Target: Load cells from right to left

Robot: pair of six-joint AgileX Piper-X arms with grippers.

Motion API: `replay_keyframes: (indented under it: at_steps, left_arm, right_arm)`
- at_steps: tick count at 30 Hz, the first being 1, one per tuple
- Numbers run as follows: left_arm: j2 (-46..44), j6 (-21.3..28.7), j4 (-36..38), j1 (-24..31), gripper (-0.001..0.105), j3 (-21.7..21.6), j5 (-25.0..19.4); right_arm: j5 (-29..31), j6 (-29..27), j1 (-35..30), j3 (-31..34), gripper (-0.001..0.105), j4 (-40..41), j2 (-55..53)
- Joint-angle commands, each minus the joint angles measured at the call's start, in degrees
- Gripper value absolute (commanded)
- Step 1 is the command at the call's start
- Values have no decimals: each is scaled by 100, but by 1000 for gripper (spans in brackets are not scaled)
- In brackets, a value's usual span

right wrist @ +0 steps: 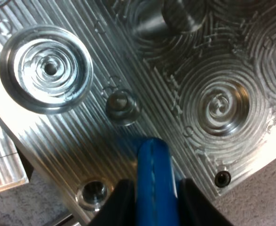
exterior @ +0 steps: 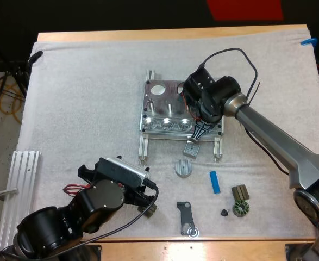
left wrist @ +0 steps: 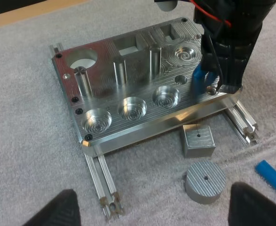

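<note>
The metal fixture point(exterior: 162, 106) sits mid-mat with three round pockets along its front edge. My right gripper point(exterior: 201, 130) hangs over its front right corner, shut on a blue cylinder point(right wrist: 152, 174) that stands upright with its tip just above the plate point(right wrist: 81, 141). The left wrist view has that cylinder point(left wrist: 199, 82) right of the rightmost pocket point(left wrist: 166, 96). A second blue cylinder point(exterior: 215, 182) lies on the mat in front of the fixture. My left gripper point(exterior: 148, 196) is open, high and near the front, its fingertips point(left wrist: 53, 212) wide apart over bare mat.
A square metal block point(exterior: 192, 148) and a ribbed round disc point(exterior: 184, 168) lie just in front of the fixture. A dark bracket point(exterior: 186, 217) and dark stator parts point(exterior: 239, 208) rest near the front edge. An aluminium rail point(exterior: 18, 185) lies at the left.
</note>
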Motion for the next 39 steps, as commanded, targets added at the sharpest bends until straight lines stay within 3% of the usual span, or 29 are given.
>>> replay_keyframes:
  at_steps: [1,6,10,32,39]
  left_arm:
    - [-29,-23,-4,-1,65,-29,-134]
    - [-29,-23,-4,-1,65,-29,-134]
    - [-29,-23,-4,-1,65,-29,-134]
    - [-29,-23,-4,-1,65,-29,-134]
    - [-29,-23,-4,-1,65,-29,-134]
  right_arm:
    - [16,-63,-23,-26,17,12,102]
    - [16,-63,-23,-6,17,-97,180]
    - [363,-63,-23,-9,17,-262,180]
    - [489,-172,-23,-9,17,-574,180]
    - [962,-197,-23,-9,17,-458,180]
